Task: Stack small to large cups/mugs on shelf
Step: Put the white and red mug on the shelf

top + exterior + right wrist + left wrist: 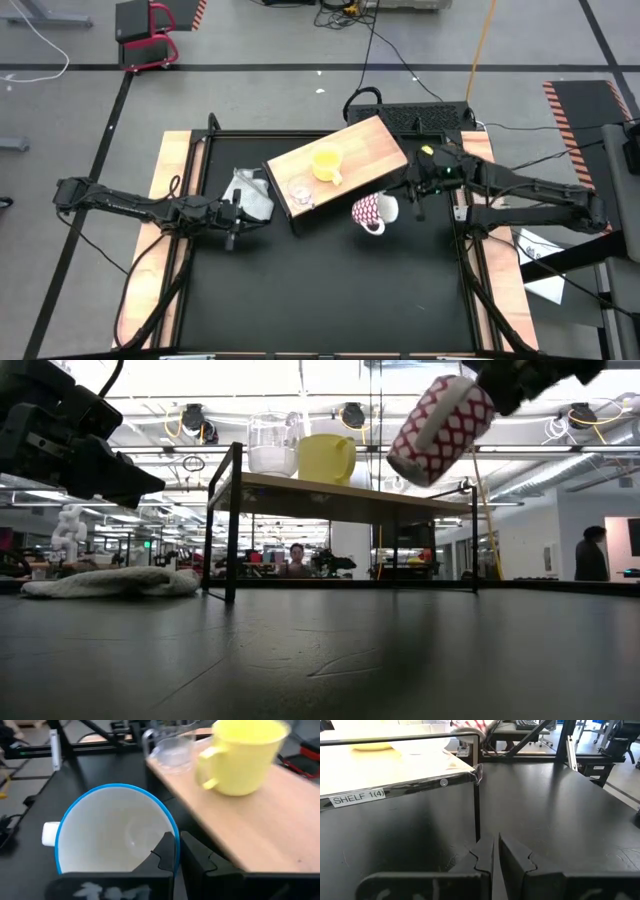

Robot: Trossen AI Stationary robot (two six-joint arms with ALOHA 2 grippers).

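Low view shows you the black tabletop (a person sits behind); right gripper pinches the red-patterned mug, left gripper is closed and empty.

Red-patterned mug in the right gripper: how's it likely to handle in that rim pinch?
The red-patterned mug hangs tilted in the air, the right gripper pinching only its rim, so it could swing or pivot. The inside looks smooth and glazed, so probably slippery under the fingers. It looks like ceramic, likely heavy for its size and breakable if dropped near the shelf.
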